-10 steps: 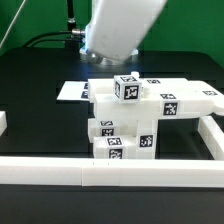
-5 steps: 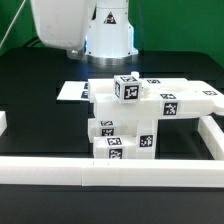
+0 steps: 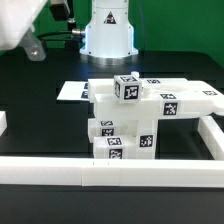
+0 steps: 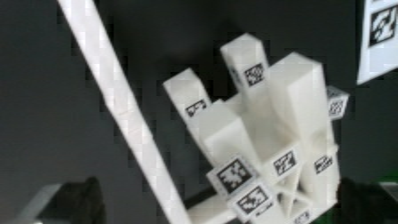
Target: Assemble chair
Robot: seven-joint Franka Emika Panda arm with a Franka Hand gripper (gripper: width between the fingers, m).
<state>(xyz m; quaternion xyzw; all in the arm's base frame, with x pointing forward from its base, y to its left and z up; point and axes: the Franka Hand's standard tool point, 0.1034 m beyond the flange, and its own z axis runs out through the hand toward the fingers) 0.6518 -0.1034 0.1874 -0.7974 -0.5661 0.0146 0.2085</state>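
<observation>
Claw [image 4: 224, 206]: its fingers [image 4: 75, 200] show only as dark, blurred shapes well apart, with nothing clamped between them; I record it as parted and empty. In the exterior view my arm [image 3: 18, 25] sits high on that view's left, well clear of the work. The chair [image 3: 135, 115] stands mid-bench as a stacked cluster of white tagged parts, with a small block [image 3: 127, 87] on top beside the flat slab [image 3: 185, 97]. The front rail [image 3: 100, 171] lies near it on the bench [image 3: 40, 125], and the marker board [image 3: 68, 91] lies flat behind it.
</observation>
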